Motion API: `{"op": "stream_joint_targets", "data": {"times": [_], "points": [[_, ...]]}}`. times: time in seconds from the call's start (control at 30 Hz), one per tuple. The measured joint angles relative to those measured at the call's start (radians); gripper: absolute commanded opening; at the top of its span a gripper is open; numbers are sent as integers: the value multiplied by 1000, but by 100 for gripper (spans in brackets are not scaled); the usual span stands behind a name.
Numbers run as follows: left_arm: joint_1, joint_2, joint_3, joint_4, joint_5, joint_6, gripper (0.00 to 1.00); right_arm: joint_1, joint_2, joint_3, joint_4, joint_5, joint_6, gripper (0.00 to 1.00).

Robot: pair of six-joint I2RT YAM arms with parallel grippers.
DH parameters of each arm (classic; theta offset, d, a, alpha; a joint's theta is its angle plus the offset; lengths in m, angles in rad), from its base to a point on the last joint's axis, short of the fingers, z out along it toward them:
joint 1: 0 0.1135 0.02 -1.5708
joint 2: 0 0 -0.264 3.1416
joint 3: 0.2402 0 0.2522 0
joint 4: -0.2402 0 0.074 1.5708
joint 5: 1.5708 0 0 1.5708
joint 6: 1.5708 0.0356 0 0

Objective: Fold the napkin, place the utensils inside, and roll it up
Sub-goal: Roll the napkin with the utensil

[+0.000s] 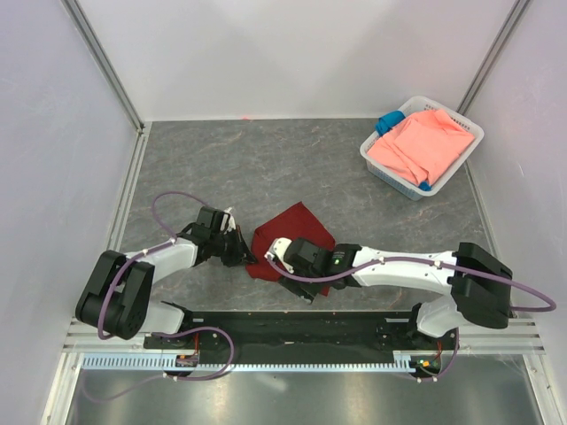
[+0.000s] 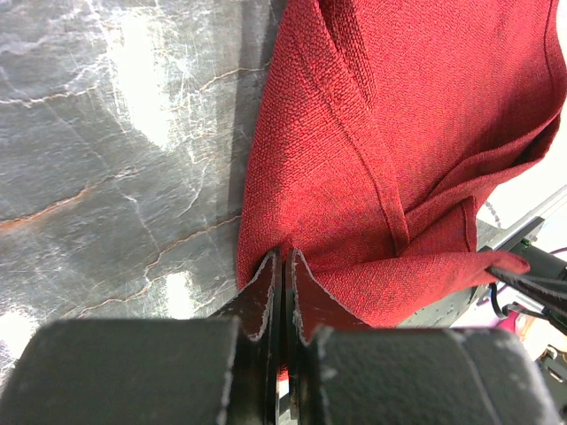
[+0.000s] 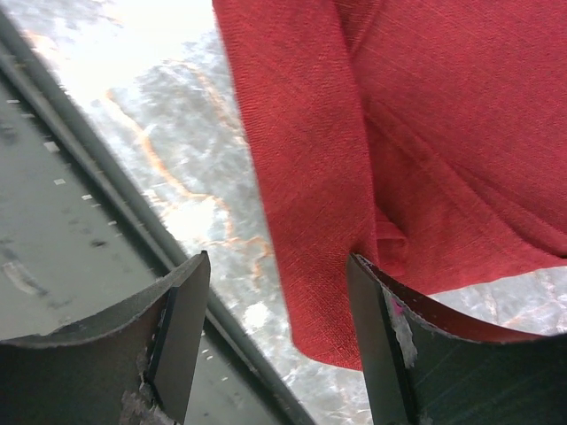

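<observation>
The dark red napkin (image 1: 292, 232) lies crumpled and partly folded on the grey marbled table, between the two arms. My left gripper (image 1: 246, 254) is at its left edge, and in the left wrist view it (image 2: 283, 257) is shut on the napkin's hem (image 2: 354, 177). My right gripper (image 1: 275, 255) is over the napkin's near corner. In the right wrist view it (image 3: 277, 261) is open, with the napkin's corner (image 3: 319, 221) between the fingers, against the right fingertip (image 3: 372, 310). No utensils are in view.
A white basket (image 1: 381, 168) at the back right holds a salmon-pink cloth (image 1: 421, 146) and a small blue cloth (image 1: 388, 121). The black base rail (image 1: 301, 328) runs along the near edge, close to the right gripper. Aluminium frame posts stand at the back corners.
</observation>
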Motion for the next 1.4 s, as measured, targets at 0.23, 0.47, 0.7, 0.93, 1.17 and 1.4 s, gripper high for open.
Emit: {"op": "stream_joint_targets", "data": {"times": [0.23, 0.47, 0.7, 0.93, 1.17, 1.4], "points": [[0, 10, 7, -4, 6, 4, 2, 0, 65, 0, 22, 62, -37, 71], [0, 18, 13, -10, 13, 10, 2, 2, 109, 2, 27, 121, -90, 71], [0, 25, 16, -10, 21, 11, 2, 6, 110, 36, 26, 152, -146, 72], [0, 27, 18, -12, 23, 11, 2, 31, 117, 64, 53, 149, -198, 72], [0, 33, 23, -16, 25, 11, 2, 41, 150, 65, 81, 126, -243, 72], [0, 38, 26, -18, 29, 11, 2, 43, 198, 72, 104, 113, -277, 72]]}}
